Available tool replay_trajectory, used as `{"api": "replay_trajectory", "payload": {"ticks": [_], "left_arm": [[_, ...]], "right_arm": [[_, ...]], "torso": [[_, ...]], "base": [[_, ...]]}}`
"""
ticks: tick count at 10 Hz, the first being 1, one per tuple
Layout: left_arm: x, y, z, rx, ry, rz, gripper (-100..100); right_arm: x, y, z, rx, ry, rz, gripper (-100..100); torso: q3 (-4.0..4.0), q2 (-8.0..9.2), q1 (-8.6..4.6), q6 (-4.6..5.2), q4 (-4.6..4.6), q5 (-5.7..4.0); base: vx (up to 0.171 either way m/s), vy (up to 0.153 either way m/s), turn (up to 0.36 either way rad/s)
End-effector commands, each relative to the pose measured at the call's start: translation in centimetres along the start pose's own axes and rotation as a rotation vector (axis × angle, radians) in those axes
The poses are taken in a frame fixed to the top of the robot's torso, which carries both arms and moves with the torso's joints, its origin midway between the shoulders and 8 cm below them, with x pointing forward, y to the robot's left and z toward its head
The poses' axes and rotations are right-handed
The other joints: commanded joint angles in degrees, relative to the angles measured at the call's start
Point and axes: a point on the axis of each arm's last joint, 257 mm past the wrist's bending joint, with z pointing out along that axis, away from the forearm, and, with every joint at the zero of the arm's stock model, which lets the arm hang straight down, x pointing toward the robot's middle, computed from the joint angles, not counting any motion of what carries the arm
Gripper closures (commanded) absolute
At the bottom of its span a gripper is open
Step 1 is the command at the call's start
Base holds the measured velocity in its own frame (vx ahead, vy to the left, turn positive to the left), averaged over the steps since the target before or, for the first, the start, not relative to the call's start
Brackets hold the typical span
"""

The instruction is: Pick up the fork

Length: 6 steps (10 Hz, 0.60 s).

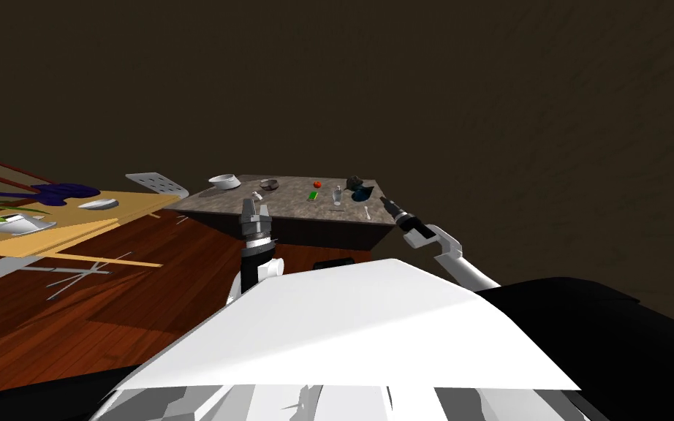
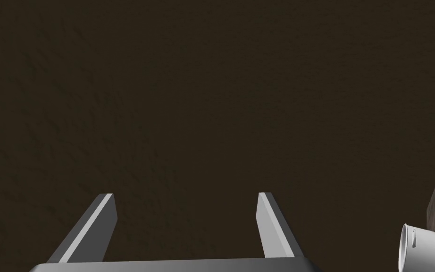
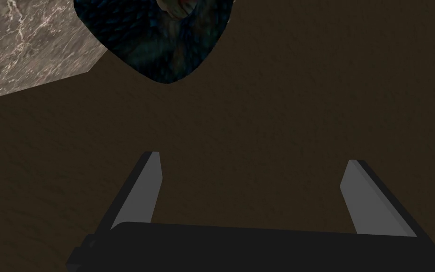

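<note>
A small pale fork [image 1: 368,212] lies near the front right edge of the stone-topped table [image 1: 292,208]. My right gripper [image 1: 385,200] hovers just right of the fork, out past the table's right edge. In the right wrist view this gripper [image 3: 252,158] stands open with nothing between its fingers, and a dark blue object [image 3: 164,42] and the table's corner [image 3: 23,52] lie ahead of it. My left gripper [image 1: 252,205] is raised over the table's front left part. In the left wrist view it [image 2: 186,196] is open and empty.
On the table stand a white bowl [image 1: 224,180], a dark bowl [image 1: 268,184], a red fruit [image 1: 317,184], a green item [image 1: 313,195], a glass bottle [image 1: 338,196] and the dark blue object [image 1: 360,191]. A tan table [image 1: 72,219] with a plant stands left, on wooden floor.
</note>
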Motion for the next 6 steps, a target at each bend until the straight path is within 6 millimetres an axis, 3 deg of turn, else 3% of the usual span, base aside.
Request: {"api": "replay_trajectory", "payload": {"ticks": [1, 2, 3, 4, 6], "left_arm": [[0.0, 0.0, 0.0, 0.0, 0.0, 0.0, 0], [0.0, 0.0, 0.0, 0.0, 0.0, 0.0, 0], [0.0, 0.0, 0.0, 0.0, 0.0, 0.0, 0], [0.0, 0.0, 0.0, 0.0, 0.0, 0.0, 0], [0.0, 0.0, 0.0, 0.0, 0.0, 0.0, 0]], "right_arm": [[0.4, -1.8, 0.0, 0.06, 0.031, -0.027, -100], [0.4, -2.1, 0.0, 0.072, 0.033, -0.027, -100], [0.7, -4.1, -0.3, 0.128, 0.061, -0.05, -100], [0.7, -4.3, -0.4, 0.137, 0.062, -0.05, -100], [1.3, -8.3, -1.4, 0.251, 0.117, -0.096, -100]], "torso": [[0.0, 0.0, 0.0, 0.0, 0.0, 0.0], [0.0, -0.01, 0.06, -0.03, 0.0, 0.01], [-0.01, -0.01, 0.02, 0.0, 0.0, 0.0], [-0.03, -0.05, 0.02, -0.02, -0.01, 0.0], [-0.03, -0.05, 0.05, -0.02, -0.01, 0.01]], "base": [[0.026, 0.063, 0.113], [0.03, 0.046, 0.06], [0.041, 0.048, 0.101], [0.039, 0.043, 0.078], [0.057, 0.075, 0.167]]}}
